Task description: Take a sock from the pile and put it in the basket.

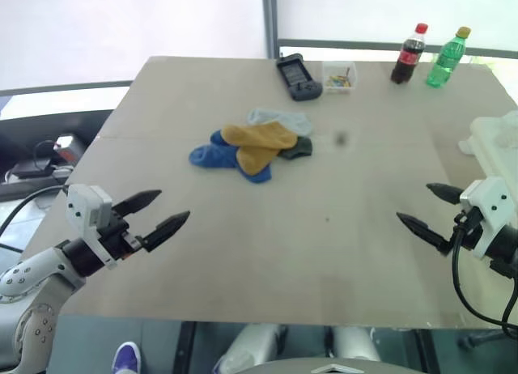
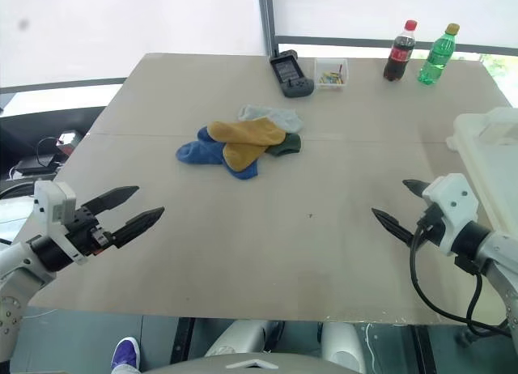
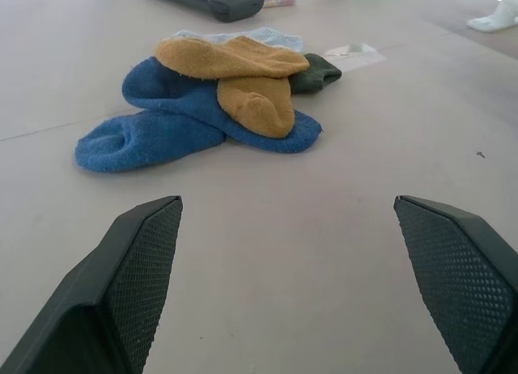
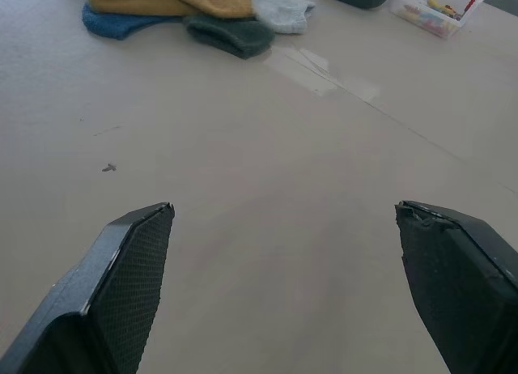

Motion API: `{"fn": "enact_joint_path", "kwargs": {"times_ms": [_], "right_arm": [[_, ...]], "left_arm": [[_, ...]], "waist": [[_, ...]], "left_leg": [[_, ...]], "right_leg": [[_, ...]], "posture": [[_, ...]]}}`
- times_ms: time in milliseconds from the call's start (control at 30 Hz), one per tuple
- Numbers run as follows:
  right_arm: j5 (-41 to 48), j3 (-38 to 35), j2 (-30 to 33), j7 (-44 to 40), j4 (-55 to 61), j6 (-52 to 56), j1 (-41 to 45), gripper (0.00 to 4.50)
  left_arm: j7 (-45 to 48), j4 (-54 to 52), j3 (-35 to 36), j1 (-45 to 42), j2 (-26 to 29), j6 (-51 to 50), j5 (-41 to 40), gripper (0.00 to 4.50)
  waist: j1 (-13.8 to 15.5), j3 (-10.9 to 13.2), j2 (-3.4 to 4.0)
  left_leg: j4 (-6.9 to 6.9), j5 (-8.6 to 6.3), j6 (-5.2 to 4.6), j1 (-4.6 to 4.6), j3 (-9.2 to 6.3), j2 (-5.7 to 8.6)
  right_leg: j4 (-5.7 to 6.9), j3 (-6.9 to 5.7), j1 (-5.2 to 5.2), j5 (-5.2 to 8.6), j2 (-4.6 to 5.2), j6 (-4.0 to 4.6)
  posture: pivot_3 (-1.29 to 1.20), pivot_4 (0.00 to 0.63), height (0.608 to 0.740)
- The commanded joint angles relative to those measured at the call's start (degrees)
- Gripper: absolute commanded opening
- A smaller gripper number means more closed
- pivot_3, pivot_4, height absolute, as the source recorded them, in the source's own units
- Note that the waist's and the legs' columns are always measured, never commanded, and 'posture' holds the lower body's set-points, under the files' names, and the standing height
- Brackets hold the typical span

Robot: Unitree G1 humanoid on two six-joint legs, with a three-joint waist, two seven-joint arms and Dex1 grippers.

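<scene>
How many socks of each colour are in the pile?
Yellow socks: 2
Blue socks: 2
Pale grey sock: 1
Dark green sock: 1
Total: 6, though any sock tucked underneath would be hidden.

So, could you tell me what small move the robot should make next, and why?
Probably reach the right gripper forward toward the pile. Both grippers hover open and empty over the near table, the socks lie untouched mid-table, slightly left of centre, and the basket waits at the right edge beside the right gripper.
</scene>
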State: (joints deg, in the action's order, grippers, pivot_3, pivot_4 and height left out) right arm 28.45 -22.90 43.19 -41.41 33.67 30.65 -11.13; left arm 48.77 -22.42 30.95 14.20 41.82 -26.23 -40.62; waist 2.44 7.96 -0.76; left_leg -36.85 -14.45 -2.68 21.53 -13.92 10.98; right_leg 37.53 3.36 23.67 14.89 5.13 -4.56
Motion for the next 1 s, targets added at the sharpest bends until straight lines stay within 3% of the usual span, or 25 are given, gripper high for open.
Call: {"fn": "enact_joint_path", "kwargs": {"times_ms": [33,367,533,633,800,1000], "right_arm": [[1.02,-0.58,0.22,0.36,2.36,0.24,0.60,4.48],[1.20,4.67,-1.59,1.50,1.95,-0.69,4.82,4.48],[-5.09,14.28,-3.78,7.87,2.83,1.05,11.32,4.48],[-10.38,21.91,-6.99,10.31,-1.70,-0.79,19.49,4.48],[-18.32,33.94,-22.05,14.77,-23.43,-5.34,39.70,4.48],[-24.58,38.52,-38.15,17.17,-54.84,-18.11,57.01,4.48]], "left_arm": [[0.15,-1.21,1.39,-0.91,1.01,0.02,-0.70,4.47],[-2.97,-2.40,-1.19,-2.99,-1.76,1.68,1.57,4.47],[-6.13,-4.52,-3.70,-3.85,-4.48,3.91,3.93,4.47],[-7.66,-5.48,-4.36,-4.37,-5.70,3.70,3.70,4.47],[-10.25,-7.15,-6.33,-4.88,-7.53,3.50,3.79,4.47],[-13.91,-7.54,-8.47,-7.28,-8.91,3.21,4.67,4.47]], "waist": [[0.00,0.00,0.00],[0.01,0.02,-0.01],[-0.18,0.04,-0.04],[-0.26,0.07,-0.08],[-0.91,0.19,-0.25],[-1.88,0.22,-0.30]], "left_leg": [[0.00,0.00,0.00,0.00,0.00,0.00],[0.00,-0.05,0.02,-0.01,0.07,-0.06],[0.00,-0.05,0.03,-0.03,0.14,-0.10],[0.00,-0.05,0.03,-0.05,0.32,-0.15],[0.27,-0.04,0.03,-0.51,0.84,-0.36],[0.49,-0.03,0.03,-0.68,0.91,-0.58]], "right_leg": [[0.00,0.00,0.00,0.00,0.00,0.00],[-0.03,0.07,0.02,-0.01,-0.05,0.01],[-0.01,0.14,0.02,-0.02,-0.09,0.01],[0.07,0.23,0.12,-0.06,-0.10,0.03],[0.08,0.50,0.00,-0.22,-0.14,0.06],[0.05,0.52,0.07,-0.29,-0.34,0.19]], "posture": [[0.00,0.150,0.740],[0.00,0.150,0.740],[0.00,0.150,0.740],[0.00,0.150,0.740],[0.00,0.150,0.740],[0.00,0.150,0.740]]}}
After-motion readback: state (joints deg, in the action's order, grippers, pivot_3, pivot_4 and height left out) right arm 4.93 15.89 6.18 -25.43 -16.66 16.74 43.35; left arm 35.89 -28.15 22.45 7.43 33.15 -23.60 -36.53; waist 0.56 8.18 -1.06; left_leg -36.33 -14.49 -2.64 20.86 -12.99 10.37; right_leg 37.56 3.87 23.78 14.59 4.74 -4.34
